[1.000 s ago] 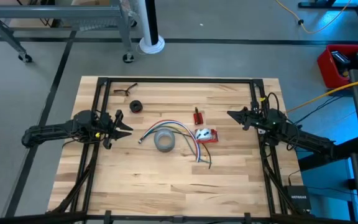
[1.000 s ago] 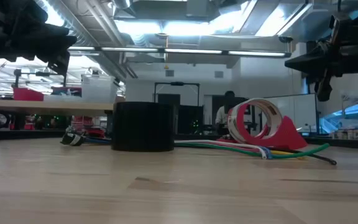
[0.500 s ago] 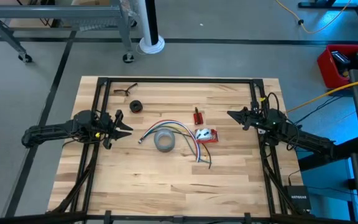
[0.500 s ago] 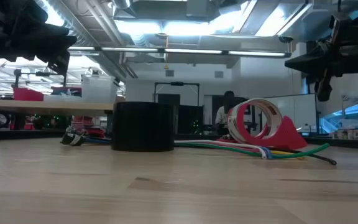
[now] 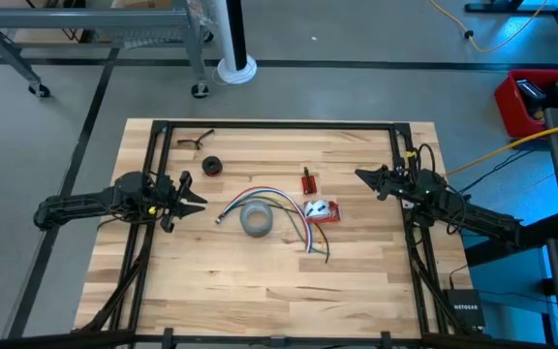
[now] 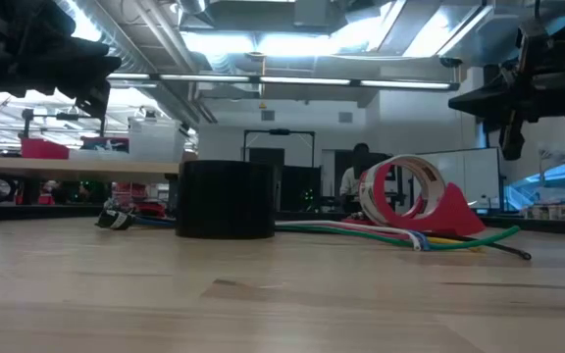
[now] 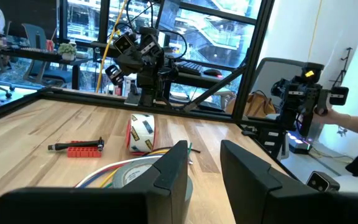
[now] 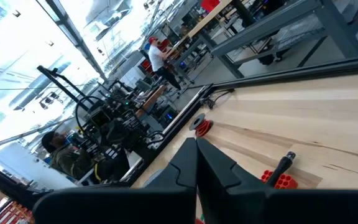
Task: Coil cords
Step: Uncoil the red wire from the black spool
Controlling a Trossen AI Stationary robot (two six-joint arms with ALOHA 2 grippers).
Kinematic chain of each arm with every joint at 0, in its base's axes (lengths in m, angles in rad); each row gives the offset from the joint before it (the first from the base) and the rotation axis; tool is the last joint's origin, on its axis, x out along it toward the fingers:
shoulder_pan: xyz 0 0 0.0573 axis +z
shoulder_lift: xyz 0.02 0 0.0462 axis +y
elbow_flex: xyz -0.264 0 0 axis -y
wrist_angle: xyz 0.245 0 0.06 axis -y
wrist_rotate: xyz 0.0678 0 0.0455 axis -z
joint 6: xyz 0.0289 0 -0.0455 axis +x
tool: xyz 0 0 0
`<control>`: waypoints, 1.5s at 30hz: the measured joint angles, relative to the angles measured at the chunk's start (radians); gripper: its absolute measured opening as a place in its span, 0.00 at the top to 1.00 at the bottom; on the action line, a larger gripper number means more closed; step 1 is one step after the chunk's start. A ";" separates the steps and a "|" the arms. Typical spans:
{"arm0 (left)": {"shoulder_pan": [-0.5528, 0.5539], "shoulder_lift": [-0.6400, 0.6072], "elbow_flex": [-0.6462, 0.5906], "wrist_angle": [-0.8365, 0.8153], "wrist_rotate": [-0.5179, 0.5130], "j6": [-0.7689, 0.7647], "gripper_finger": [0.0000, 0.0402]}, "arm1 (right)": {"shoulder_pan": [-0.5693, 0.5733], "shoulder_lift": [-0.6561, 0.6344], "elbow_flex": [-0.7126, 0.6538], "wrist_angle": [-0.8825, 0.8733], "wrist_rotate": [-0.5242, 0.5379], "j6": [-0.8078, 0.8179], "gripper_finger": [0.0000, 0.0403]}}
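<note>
A bundle of coloured cords (image 5: 281, 206) lies loose on the wooden table's middle, arching from a connector end (image 5: 219, 219) past the grey tape roll (image 5: 256, 220) to its free ends (image 5: 320, 252). A small black coil (image 5: 210, 166) lies flat at the far left. My left gripper (image 5: 198, 201) hovers level at the table's left, open, pointing at the bundle; the left wrist view shows its fingers (image 7: 169, 171) apart with nothing between them. My right gripper (image 5: 359, 175) hovers level at the right, shut and holding nothing, fingers together (image 8: 196, 152).
A black tool (image 5: 308, 180) on a red block and a red tape dispenser (image 5: 322, 210) lie right of the bundle. A short black cord lies near the far left corner. Black frame rails (image 5: 153, 174) run along the table's left, right and far edges. People show in the room beyond.
</note>
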State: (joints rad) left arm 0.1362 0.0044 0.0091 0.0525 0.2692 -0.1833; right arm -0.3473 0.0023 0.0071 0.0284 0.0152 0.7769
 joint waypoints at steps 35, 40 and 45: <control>0.086 0.043 0.094 -0.329 -0.845 -0.555 0.78 | 0.000 0.276 0.056 0.116 -0.075 0.474 0.99; 0.154 0.066 0.122 -0.438 -0.772 -0.628 0.78 | 0.000 0.339 0.068 0.143 -0.071 0.472 0.99; 0.219 0.135 0.124 -0.452 -0.669 -0.609 0.78 | 0.000 0.384 0.069 0.157 -0.071 0.446 0.99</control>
State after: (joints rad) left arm 0.3555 0.1391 0.1329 -0.3994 -0.3998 -0.7925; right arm -0.3473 0.3858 0.0761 0.1856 -0.0555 1.2228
